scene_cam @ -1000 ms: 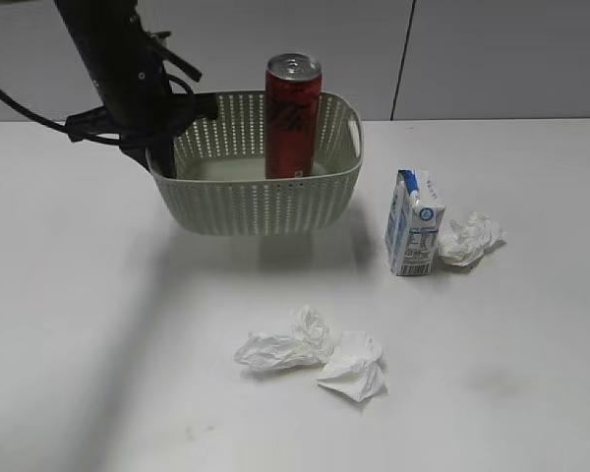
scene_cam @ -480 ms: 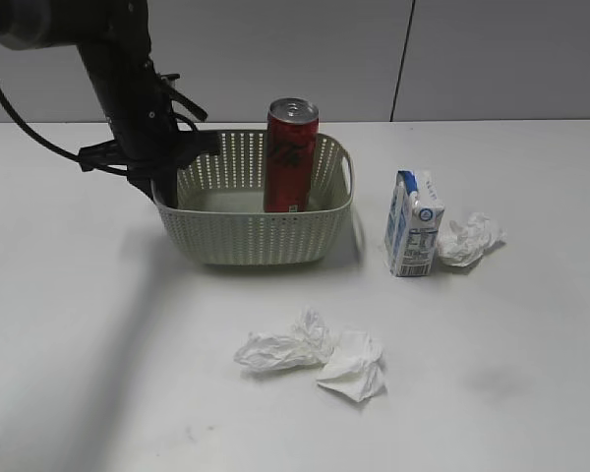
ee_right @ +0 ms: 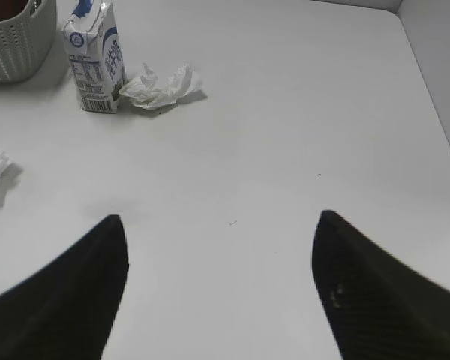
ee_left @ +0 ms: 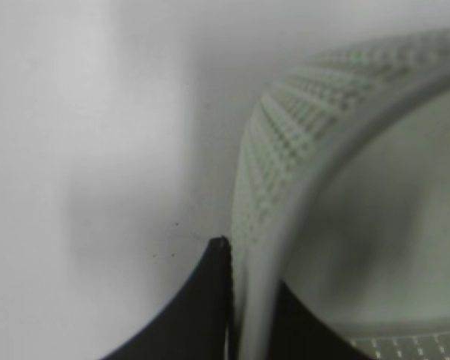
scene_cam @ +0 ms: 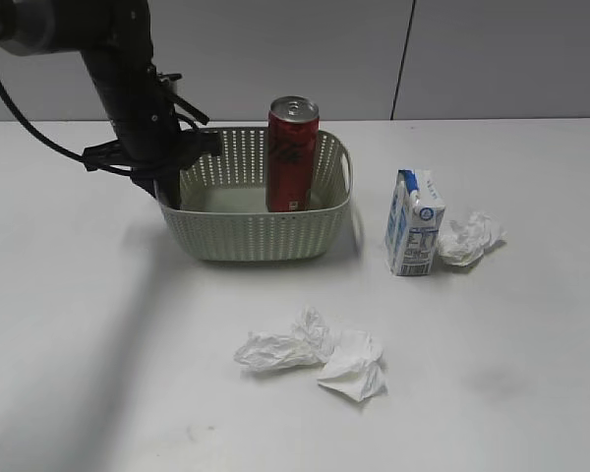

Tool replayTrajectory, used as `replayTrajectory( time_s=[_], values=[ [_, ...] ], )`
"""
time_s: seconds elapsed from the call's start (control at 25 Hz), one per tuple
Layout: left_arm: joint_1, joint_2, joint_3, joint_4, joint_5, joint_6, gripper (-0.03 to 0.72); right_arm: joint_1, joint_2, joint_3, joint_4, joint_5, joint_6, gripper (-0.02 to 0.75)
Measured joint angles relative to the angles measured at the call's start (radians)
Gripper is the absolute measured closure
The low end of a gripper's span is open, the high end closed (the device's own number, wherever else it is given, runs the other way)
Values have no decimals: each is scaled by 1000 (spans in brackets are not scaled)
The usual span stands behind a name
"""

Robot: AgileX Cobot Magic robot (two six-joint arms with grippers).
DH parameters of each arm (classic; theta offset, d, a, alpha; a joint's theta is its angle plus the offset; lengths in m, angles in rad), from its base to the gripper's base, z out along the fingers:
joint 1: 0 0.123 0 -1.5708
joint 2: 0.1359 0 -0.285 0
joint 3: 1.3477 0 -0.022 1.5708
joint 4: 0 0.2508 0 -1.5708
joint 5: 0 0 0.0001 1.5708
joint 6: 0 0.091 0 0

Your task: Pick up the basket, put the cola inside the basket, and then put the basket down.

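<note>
My left pincer (scene_cam: 167, 187) is clamped on the left end wall of the pale sage-green rectangular plastic basket (scene_cam: 261, 236) with perforated, woven-look sides; in my left wrist view one dark finger (ee_left: 202, 300) sits outside the wall and the other inside, with the rim (ee_left: 285, 150) squeezed between them. The basket sits on the white worktop (scene_cam: 128, 374), its base down and level as far as I can tell.

Inside the basket, toward its right half, stands the tall slim red drink can (scene_cam: 292, 155), upright, silver top with pull tab facing up. Black script lettering runs across its red side, but I cannot read a brand from it.

To the right of the basket, apart from it, stands a small white-and-blue milk carton (scene_cam: 413, 224), upright. It carries a round blue emblem and a printed panel with fine text and what looks like a barcode; none of it is legible. Touching the carton's right side lies a crumpled white paper tissue (scene_cam: 469, 239). In front of the basket, well apart from it, lie two more crumpled white tissues (scene_cam: 315, 352), touching each other.

My right pincer (ee_right: 221, 285) hovers over bare worktop, far to the right of the basket, its two dark fingers spread wide apart and gripping nothing. In that wrist view the carton (ee_right: 96, 64) and the tissue beside it (ee_right: 161, 86) lie ahead.
</note>
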Motion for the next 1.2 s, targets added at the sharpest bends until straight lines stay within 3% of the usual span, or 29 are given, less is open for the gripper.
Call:
replayTrajectory(
  time_s=[0.12,0.2,0.32,0.4,0.48,0.68,1.0,1.2],
  values=[
    [0,0,-1,-7,-7,6,620,0,0,3,0,-2,0,143],
    [0,-1,-4,-21,-12,6,505,0,0,3,0,-2,0,143],
    [0,-6,-8,-29,-6,6,232,0,0,3,0,-2,0,143],
    [4,-18,-8,-32,17,6,97,0,0,3,0,-2,0,143],
    [15,-42,-8,-30,41,6,35,0,0,3,0,-2,0,143],
    [66,-148,-9,13,61,19,30,0,0,3,0,-2,0,143],
    [218,-319,-10,92,64,133,105,0,0,3,0,-2,0,143],
    [262,-474,90,147,64,197,109,0,0,3,0,-2,0,143]
  ],
)
